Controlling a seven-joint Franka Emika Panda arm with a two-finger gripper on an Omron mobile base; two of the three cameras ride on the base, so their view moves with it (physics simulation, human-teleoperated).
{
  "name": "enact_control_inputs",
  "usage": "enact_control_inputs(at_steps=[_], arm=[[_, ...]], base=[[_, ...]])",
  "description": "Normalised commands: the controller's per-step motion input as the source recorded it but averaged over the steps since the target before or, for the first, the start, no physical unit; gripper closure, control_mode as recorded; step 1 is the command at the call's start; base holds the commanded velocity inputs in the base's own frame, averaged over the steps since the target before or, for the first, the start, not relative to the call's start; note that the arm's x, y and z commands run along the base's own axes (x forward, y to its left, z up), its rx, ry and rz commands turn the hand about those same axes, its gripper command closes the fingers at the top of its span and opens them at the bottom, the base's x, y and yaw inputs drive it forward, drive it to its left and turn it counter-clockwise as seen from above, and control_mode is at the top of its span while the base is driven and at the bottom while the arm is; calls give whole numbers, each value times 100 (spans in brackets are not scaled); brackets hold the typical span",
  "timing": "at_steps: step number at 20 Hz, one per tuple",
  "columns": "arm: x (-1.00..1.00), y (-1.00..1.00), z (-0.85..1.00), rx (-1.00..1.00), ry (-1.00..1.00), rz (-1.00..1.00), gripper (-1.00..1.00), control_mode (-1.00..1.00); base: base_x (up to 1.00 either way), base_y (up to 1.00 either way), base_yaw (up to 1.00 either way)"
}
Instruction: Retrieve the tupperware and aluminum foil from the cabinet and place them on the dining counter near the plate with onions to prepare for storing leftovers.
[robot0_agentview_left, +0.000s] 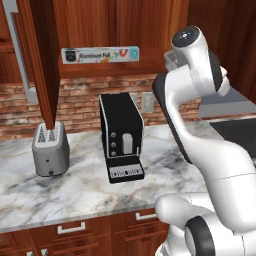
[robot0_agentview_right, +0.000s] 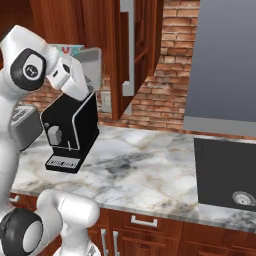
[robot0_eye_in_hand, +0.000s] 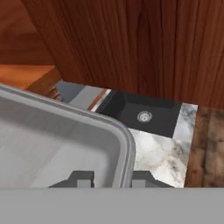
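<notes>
In the hand view the grey translucent tupperware (robot0_eye_in_hand: 52, 144) takes up the lower left, and its rim wall runs down between my two fingertips (robot0_eye_in_hand: 81, 177). My gripper (robot0_eye_in_hand: 111, 177) is shut on that rim. From the right base view the tupperware (robot0_agentview_right: 92, 60) hangs at my hand, high above the coffee machine and in front of the open cabinet (robot0_agentview_right: 142, 55). The aluminum foil (robot0_agentview_left: 100, 55) lies on the cabinet shelf, left of my arm, label facing out. The cabinet door (robot0_agentview_left: 47, 65) stands open with its grey bar handle (robot0_agentview_left: 21, 55). The dining counter is out of view.
On the marble worktop (robot0_agentview_left: 80, 185) stand a black coffee machine (robot0_agentview_left: 121, 135) and a toaster (robot0_agentview_left: 50, 147), both below the cabinet. A dark sink (robot0_agentview_right: 225, 175) lies to the right. A brick wall (robot0_agentview_left: 80, 102) backs the worktop, and drawers (robot0_agentview_left: 70, 230) run beneath it.
</notes>
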Motion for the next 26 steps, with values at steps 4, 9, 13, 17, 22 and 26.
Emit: enact_control_inputs(at_steps=[4,9,13,17,22,26], arm=[[-100,33,-44,-10,21,21,100,-100],[-62,24,-34,-8,37,15,100,-100],[-20,20,-20,-6,42,15,100,-100],[-10,10,-10,-3,21,8,100,100],[0,0,0,0,0,0,100,100],[0,0,0,0,0,0,100,100]], base=[[0,0,0],[0,0,0],[0,0,0],[-16,19,6],[-59,30,1],[-100,-12,-23]])
